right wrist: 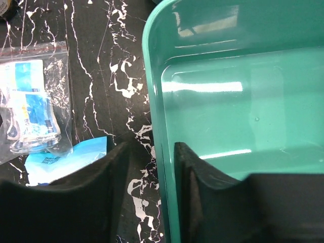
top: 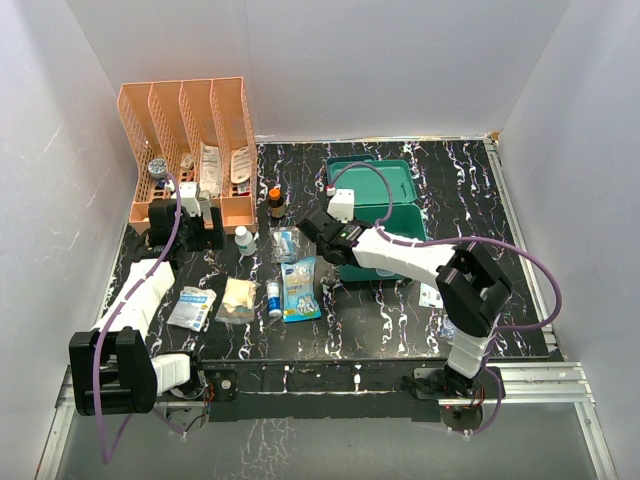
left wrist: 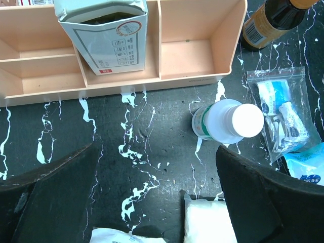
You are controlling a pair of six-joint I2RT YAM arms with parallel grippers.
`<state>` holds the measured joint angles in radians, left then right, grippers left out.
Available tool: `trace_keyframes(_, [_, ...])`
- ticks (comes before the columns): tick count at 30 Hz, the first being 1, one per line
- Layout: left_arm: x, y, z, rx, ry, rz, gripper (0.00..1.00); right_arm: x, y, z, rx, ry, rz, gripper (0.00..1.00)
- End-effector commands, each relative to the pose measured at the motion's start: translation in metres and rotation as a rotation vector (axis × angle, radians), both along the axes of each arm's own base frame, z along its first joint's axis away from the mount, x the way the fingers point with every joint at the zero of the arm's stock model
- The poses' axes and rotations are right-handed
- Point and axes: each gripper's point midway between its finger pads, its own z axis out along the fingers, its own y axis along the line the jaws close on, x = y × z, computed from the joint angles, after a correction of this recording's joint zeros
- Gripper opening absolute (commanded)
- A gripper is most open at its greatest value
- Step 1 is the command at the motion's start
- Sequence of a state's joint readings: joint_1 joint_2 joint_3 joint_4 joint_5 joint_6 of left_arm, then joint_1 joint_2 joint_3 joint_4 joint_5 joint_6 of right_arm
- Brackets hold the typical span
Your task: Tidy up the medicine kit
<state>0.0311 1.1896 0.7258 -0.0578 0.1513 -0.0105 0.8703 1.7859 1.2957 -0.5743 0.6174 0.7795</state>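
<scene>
The teal medicine kit [top: 385,195] lies open right of the table's middle, and the part of its inside that shows in the right wrist view is bare. My right gripper [top: 320,228] [right wrist: 151,152] is open astride the kit's left wall [right wrist: 156,101]. One finger is inside the box against the wall. The other is outside over the table, with a gap to the wall. My left gripper [top: 188,232] [left wrist: 158,152] stands wide open over bare table in front of the orange rack. A white bottle [left wrist: 228,121] stands just beyond its right finger.
The orange slotted rack [top: 190,150] [left wrist: 197,50] at the back left holds a box [left wrist: 106,35] and packets. Loose on the table are a brown bottle [top: 275,202], a clear bag [top: 285,245] [right wrist: 30,101], a blue packet [top: 299,288], a small tube [top: 274,297] and two white pouches [top: 192,308].
</scene>
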Motion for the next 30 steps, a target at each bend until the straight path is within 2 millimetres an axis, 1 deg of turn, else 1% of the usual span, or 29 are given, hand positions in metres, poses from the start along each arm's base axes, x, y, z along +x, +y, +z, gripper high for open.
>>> trace_keyframes(1, [0.004, -0.002, 0.018, -0.007, -0.038, -0.017, 0.99, -0.006, -0.001, -0.001, 0.014, 0.002, -0.002, 0.45])
trace_keyframes(6, [0.006, -0.004, 0.022, -0.015, -0.047, -0.026, 0.99, -0.006, 0.002, 0.006, 0.036, -0.006, 0.008, 0.55])
trace_keyframes(7, [0.006, -0.005, 0.024, -0.016, -0.051, -0.029, 0.99, -0.006, 0.002, 0.017, 0.054, -0.022, 0.008, 0.56])
trace_keyframes(8, [0.006, -0.005, 0.028, -0.018, -0.06, -0.031, 0.99, -0.006, 0.002, 0.022, 0.064, -0.03, 0.01, 0.57])
trace_keyframes(14, [0.01, -0.01, 0.048, -0.021, -0.11, -0.057, 0.99, -0.009, -0.004, 0.052, 0.106, -0.084, -0.004, 0.58])
trace_keyframes(18, [0.016, -0.022, 0.068, -0.012, -0.154, -0.088, 0.98, -0.009, -0.011, 0.074, 0.123, -0.131, -0.022, 0.58])
trace_keyframes(21, [0.024, -0.039, 0.087, 0.006, -0.198, -0.12, 0.98, -0.008, -0.017, 0.091, 0.142, -0.171, -0.039, 0.59])
trace_keyframes(24, [0.035, -0.064, 0.105, 0.021, -0.243, -0.156, 0.98, -0.007, -0.026, 0.111, 0.157, -0.224, -0.068, 0.6])
trace_keyframes(28, [0.05, -0.096, 0.102, 0.027, -0.254, -0.198, 0.98, -0.007, -0.044, 0.14, 0.166, -0.312, -0.115, 0.61])
trace_keyframes(30, [0.058, -0.112, 0.094, 0.035, -0.249, -0.222, 0.98, -0.007, -0.054, 0.153, 0.17, -0.365, -0.13, 0.64])
